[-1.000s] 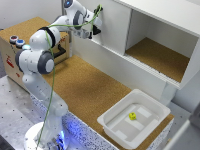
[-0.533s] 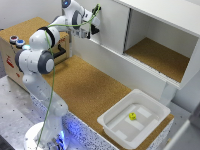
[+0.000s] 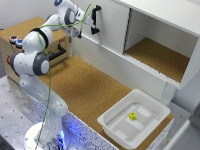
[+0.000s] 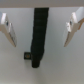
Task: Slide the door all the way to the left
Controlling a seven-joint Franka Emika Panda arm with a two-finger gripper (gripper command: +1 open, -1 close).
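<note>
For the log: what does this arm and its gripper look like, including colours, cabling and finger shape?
The arm is white with rounded segments and dark grey joint caps, standing on a round base lit blue. A thin green cable runs along it up toward the wrist. The gripper looks white in the exterior view; the wrist view shows two pale, angular fingers.

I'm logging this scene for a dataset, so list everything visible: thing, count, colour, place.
flat white sliding door: one, white, covering the cabinet front's half on the exterior view's left
small black handle: one, black, on the door, between the fingers
white cabinet: one, white, behind the cork floor, right half open
white plastic tray: one, white, in front of the cabinet
small yellow object: one, yellow, inside the tray
wooden box: one, brown, behind the arm
gripper: one, open, at the handle
</note>
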